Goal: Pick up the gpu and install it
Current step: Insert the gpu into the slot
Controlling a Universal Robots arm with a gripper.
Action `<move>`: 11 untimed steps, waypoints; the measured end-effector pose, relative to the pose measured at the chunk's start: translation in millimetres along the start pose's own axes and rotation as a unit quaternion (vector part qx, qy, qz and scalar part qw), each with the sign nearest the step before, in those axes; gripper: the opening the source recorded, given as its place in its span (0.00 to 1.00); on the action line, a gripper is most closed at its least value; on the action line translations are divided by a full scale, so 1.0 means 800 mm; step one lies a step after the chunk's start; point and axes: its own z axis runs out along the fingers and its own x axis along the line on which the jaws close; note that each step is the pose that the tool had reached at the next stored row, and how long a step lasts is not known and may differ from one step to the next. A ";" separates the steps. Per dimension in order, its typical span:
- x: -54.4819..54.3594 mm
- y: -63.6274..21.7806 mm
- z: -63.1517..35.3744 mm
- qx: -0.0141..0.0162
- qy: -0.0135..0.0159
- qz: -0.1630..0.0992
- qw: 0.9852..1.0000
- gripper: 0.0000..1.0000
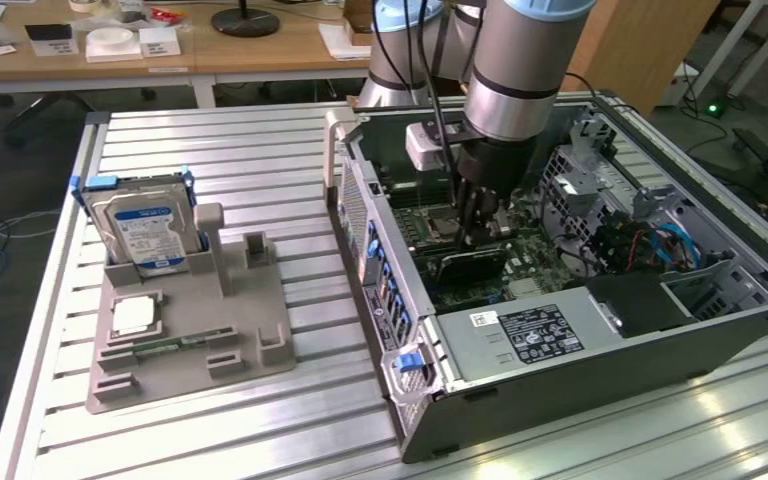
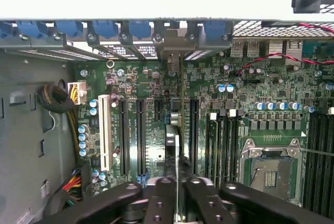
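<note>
One big grey robot arm [image 1: 511, 70] reaches down into the open grey metal computer case [image 1: 598, 330] in the exterior view. Its black claw [image 1: 475, 228] hangs low over the green circuit board [image 1: 531, 262] inside the case. The thin flat black gpu card [image 1: 468, 262] stands on its edge right under the claw, touching the board, and the claw's fingers sit on the card's top edge. On the exterior view's left, well apart from the case, a grey plastic holder tray [image 1: 244, 340] rests on the ribbed silver table [image 1: 224, 160]. A silver hard drive with a blue and white label [image 1: 148, 228] stands upright in that tray, and a small square silver chip [image 1: 133, 316] lies flat near it. In the wrist view, the two black fingers [image 2: 159, 203] of the claw [image 2: 177, 195] are pressed close together with the gpu card [image 2: 175, 140] pinched between them. The card shows edge-on as a very slim strip running away from the claw, standing in line with the long black slots [image 2: 141, 135] on the green circuit board [image 2: 235, 93]. One slot lies just beside the card on each side. A square silver chip socket [image 2: 271, 169] sits on the board near the claw. Blue plastic clips [image 2: 104, 28] line the case wall past the far end of the card.
</note>
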 end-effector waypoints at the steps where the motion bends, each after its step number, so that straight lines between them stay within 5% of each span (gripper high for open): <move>1: 0.000 0.000 0.000 0.000 0.000 0.000 1.000 0.16; 11: 0.000 0.000 0.000 0.000 0.000 0.000 1.000 0.11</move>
